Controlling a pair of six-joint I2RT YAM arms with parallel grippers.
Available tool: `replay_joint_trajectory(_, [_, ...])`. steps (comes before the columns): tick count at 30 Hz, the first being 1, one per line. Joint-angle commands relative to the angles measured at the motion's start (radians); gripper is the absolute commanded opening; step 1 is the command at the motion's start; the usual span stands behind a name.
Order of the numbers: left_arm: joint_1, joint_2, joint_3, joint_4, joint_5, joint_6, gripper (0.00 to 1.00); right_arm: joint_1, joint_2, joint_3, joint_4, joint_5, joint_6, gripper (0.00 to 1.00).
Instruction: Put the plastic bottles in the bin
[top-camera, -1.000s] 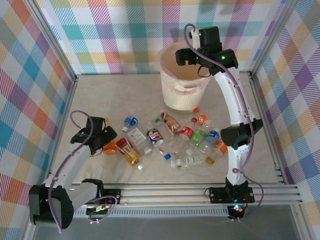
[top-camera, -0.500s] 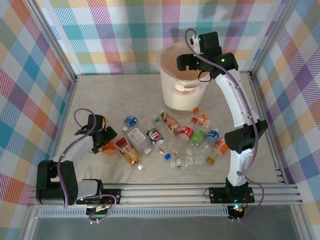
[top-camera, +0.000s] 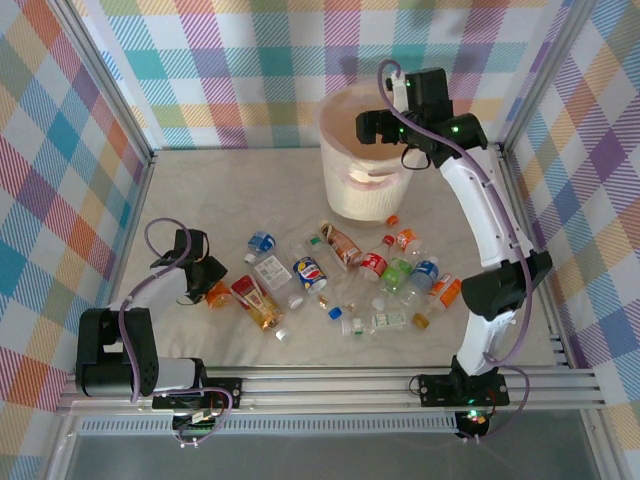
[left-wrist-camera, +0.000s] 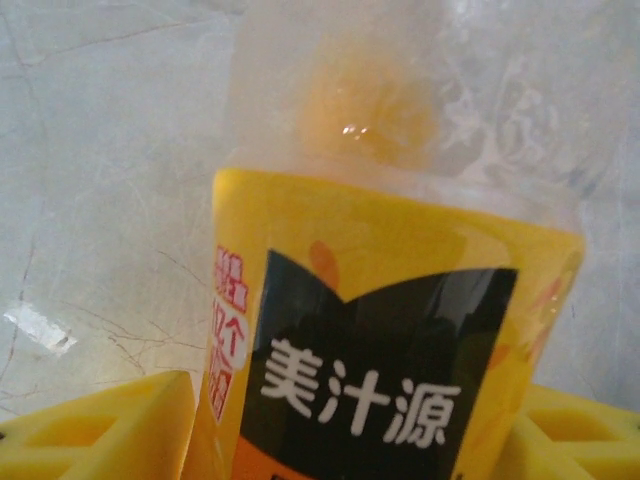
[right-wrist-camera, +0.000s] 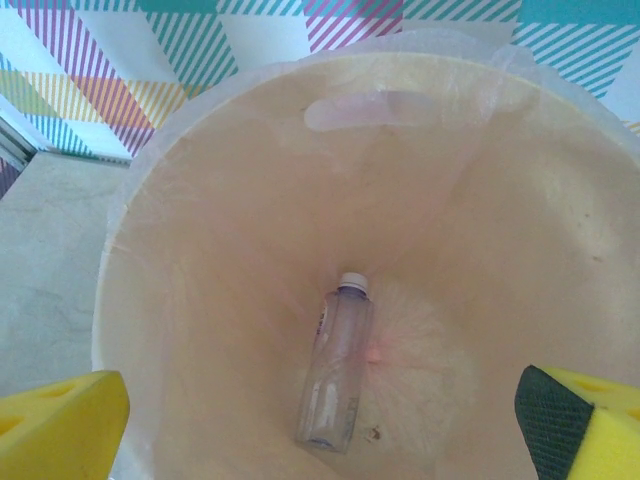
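Over the last second the left fingers (top-camera: 205, 274) have been drawn in from their widest spread. They are now closing on the yellow-labelled clear plastic bottle (top-camera: 219, 294) at the left end of the scatter. In the left wrist view one yellow foam finger (left-wrist-camera: 100, 435) is seen at each side of that bottle (left-wrist-camera: 380, 330), and both appear close to it. Its label, with a black panel and white characters, fills the gap between them, and its orange-tinted shoulder points away from the camera. The bottle is lying on the pale marbled surface (top-camera: 250, 200), so a grasp is judged to be still under way but no lift begun. The left arm has also been lowered towards the surface.

The right fingers (top-camera: 372, 128) have been kept spread wide above the large cream-white translucent plastic bin (top-camera: 360, 205) and shifted only slightly to the right. In the right wrist view nothing is held between these fingers (right-wrist-camera: 60, 425). Below them a clear white-capped plastic bottle (right-wrist-camera: 335, 370) is seen lying on the floor of the bin (right-wrist-camera: 200, 250).

The remaining small plastic bottles (top-camera: 310, 272) are scattered on the surface between the arms, in front of the bin. The task is therefore judged to be at an early stage. The yellow-labelled bottle lies well apart from the bin and would have to be raised and carried across to it.
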Motion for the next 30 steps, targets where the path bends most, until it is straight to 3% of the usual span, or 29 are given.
replay_joint_trajectory(1, [0.017, 0.001, -0.008, -0.014, -0.006, -0.003, 0.58, 0.001, -0.05, -0.029, 0.048, -0.019, 0.023, 1.0])
replay_joint_trajectory(5, [0.017, -0.067, 0.014, -0.046, -0.016, 0.004, 0.48, 0.001, -0.07, -0.053, 0.062, -0.02, 0.024, 1.0])
replay_joint_trajectory(12, [0.012, -0.257, 0.074, -0.103, -0.014, 0.023, 0.43, 0.001, -0.084, -0.082, 0.081, -0.023, 0.039, 1.0])
replay_joint_trajectory(18, [-0.02, -0.338, 0.178, -0.05, 0.034, 0.026, 0.41, 0.001, -0.107, -0.11, 0.091, -0.022, 0.071, 1.0])
replay_joint_trajectory(23, [-0.123, -0.249, 0.384, 0.005, 0.032, 0.059, 0.41, 0.001, -0.189, -0.221, 0.139, -0.002, 0.102, 1.0])
replay_joint_trajectory(30, [-0.286, 0.03, 0.763, 0.087, 0.059, 0.097, 0.4, 0.001, -0.355, -0.413, 0.164, 0.101, 0.162, 1.0])
